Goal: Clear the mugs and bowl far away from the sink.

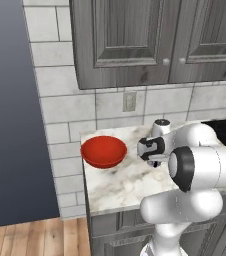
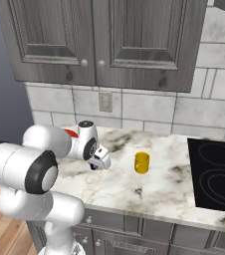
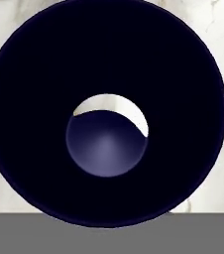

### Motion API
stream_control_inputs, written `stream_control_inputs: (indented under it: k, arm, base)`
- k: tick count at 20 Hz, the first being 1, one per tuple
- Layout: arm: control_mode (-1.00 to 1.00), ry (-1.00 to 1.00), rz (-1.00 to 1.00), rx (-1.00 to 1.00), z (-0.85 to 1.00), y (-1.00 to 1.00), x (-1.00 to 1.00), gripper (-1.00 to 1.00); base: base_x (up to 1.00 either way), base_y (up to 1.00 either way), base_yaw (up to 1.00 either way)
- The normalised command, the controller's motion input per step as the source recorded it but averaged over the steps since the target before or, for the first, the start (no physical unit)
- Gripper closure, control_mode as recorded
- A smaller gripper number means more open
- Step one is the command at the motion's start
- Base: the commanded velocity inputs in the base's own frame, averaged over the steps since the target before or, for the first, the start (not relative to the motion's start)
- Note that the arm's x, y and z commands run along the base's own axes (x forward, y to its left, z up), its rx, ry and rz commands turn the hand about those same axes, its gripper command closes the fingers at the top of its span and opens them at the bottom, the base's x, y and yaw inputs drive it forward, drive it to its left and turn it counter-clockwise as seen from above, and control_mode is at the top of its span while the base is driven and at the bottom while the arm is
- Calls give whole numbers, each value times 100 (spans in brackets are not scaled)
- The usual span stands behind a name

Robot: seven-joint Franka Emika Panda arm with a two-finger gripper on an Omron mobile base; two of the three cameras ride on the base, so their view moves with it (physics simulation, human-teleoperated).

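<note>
The bowl was glossy plain red. One mug was yellow; the other mug showed a dark navy inside. The table was white marble with grey-brown veining. The cabinets were grey wood-grain, the wall tiles off-white, and the cooktop black.

The white arm reaches forward low, elbow bent, its pincer closed and angled downward.

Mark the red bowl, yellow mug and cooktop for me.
red bowl point(image 1: 103, 151): left base view, on its inner hollow.
yellow mug point(image 2: 142, 163): right base view, on its side wall.
cooktop point(image 2: 216, 177): right base view, on the black glass between the rings.
</note>
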Motion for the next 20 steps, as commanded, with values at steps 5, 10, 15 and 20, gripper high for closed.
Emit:
stream_control_inputs:
  k: [5,10,15,20]
  arm:
    - [-100,1,0,0,-16,0,0,100]
    - [-100,0,0,0,0,0,0,-100]
    - [-100,0,0,0,0,0,0,-100]
    - [-100,-6,1,0,37,0,-10,-100]
  base:
    - [0,0,0]
    - [0,0,0]
    - [0,0,0]
    - [0,0,0]
